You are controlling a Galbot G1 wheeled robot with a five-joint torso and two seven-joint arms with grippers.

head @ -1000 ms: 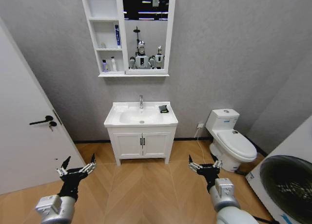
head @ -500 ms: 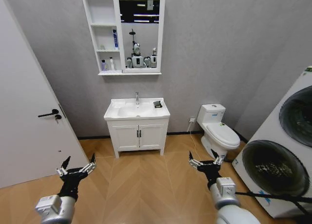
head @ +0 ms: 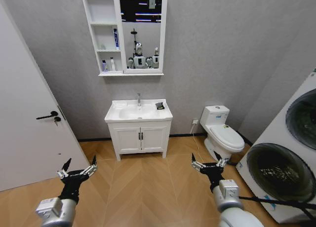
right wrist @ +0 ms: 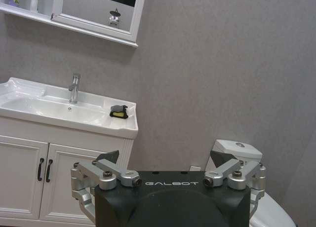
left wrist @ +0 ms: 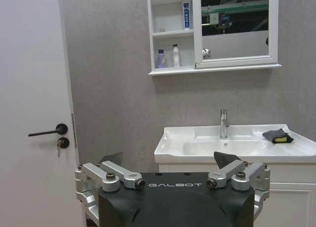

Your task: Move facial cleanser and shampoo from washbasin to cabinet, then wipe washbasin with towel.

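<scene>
Bottles, a purple one [head: 104, 65] and a white one [head: 111, 64], stand on the lowest shelf of the white wall-mounted cabinet [head: 101, 34] with the framed mirror, a blue tube [head: 116, 38] on the shelf above. Below it the white ceramic washbasin [head: 138, 111] carries the small dark folded towel [head: 160, 105] on its right rim, right of the chrome tap [head: 138, 99]. Left gripper [head: 77, 171] and right gripper [head: 208, 165] hang low over the wooden floor [head: 143, 187], well short of the basin, jaws spread wide and empty.
</scene>
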